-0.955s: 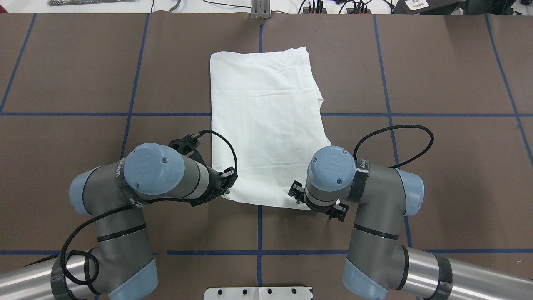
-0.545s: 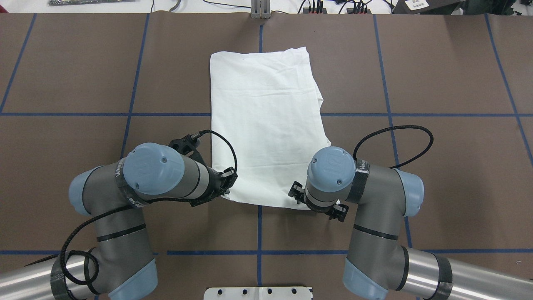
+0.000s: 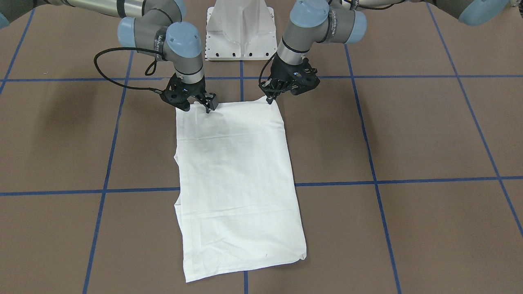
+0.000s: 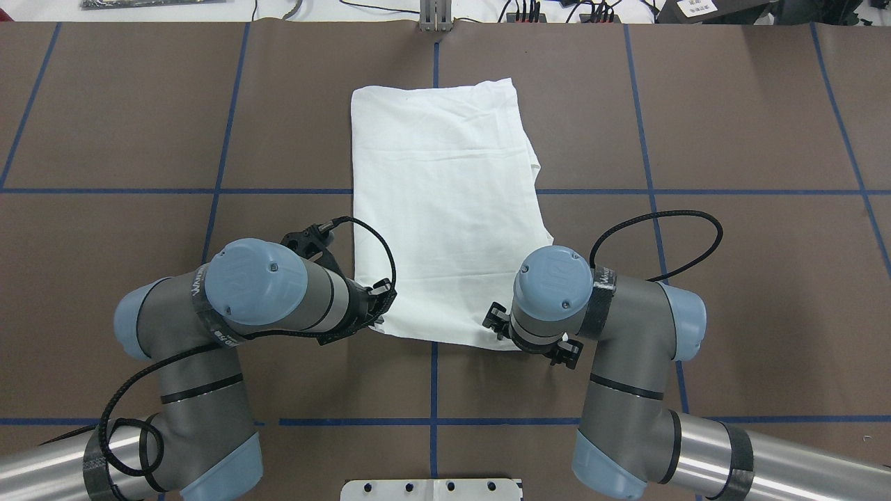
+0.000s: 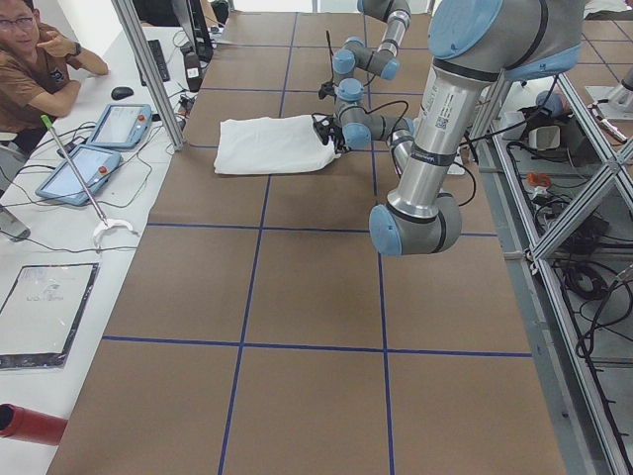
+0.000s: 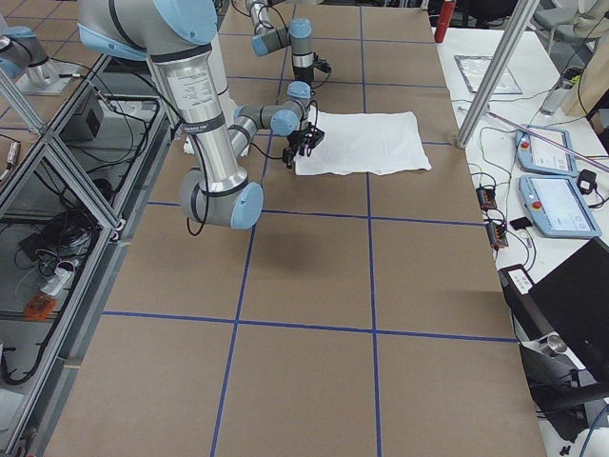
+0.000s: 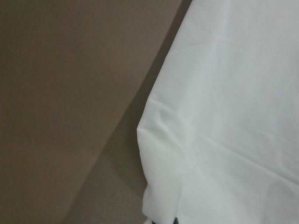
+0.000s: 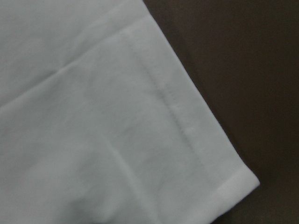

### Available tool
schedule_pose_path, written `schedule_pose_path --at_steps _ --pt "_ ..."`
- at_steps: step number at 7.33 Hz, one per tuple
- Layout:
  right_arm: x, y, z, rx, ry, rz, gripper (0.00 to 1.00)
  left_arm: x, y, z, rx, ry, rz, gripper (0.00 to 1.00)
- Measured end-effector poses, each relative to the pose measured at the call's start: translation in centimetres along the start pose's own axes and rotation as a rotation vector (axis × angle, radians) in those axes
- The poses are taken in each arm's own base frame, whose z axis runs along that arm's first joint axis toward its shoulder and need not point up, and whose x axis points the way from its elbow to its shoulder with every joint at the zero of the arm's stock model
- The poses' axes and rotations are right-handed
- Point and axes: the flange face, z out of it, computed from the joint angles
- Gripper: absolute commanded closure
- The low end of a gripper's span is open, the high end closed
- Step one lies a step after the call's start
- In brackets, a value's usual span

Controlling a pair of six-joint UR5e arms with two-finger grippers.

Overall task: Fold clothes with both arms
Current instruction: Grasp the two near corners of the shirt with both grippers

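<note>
The white shirt lies folded into a long rectangle in the middle of the table, plain side up; print, collar and label are hidden. It also shows in the front view. My left gripper stands at the shirt's near corner on my left, fingers together on the cloth there. My right gripper is down on the near hem, a little in from the other corner, fingers wide open on the cloth. The left wrist view shows a shirt corner, and so does the right wrist view; neither shows fingers.
The white pedestal stands just behind the grippers. Blue tape lines cross the brown table cover. Beyond the table's far side are tablets and a seated person.
</note>
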Motion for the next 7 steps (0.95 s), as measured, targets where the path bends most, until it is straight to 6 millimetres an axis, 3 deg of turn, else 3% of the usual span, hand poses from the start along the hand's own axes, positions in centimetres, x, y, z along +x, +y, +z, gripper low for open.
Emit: schedule_pose_path --at_steps 1,2,4,7 --pt "-0.1 0.0 0.0 -0.002 -0.009 0.001 0.68 0.0 0.0 0.0 0.000 0.000 0.000 1.00" --pt "-0.2 0.0 -0.1 -0.002 -0.014 0.000 0.85 0.0 0.0 0.0 0.000 0.000 0.000 1.00" --pt "-0.5 0.2 -0.4 -0.006 -0.024 -0.004 0.95 -0.1 0.0 0.1 0.000 -0.002 0.000 1.00" --pt "-0.8 0.1 -1.3 -0.010 -0.041 -0.005 1.00 -0.2 -0.1 0.3 -0.001 -0.006 -0.001 1.00"
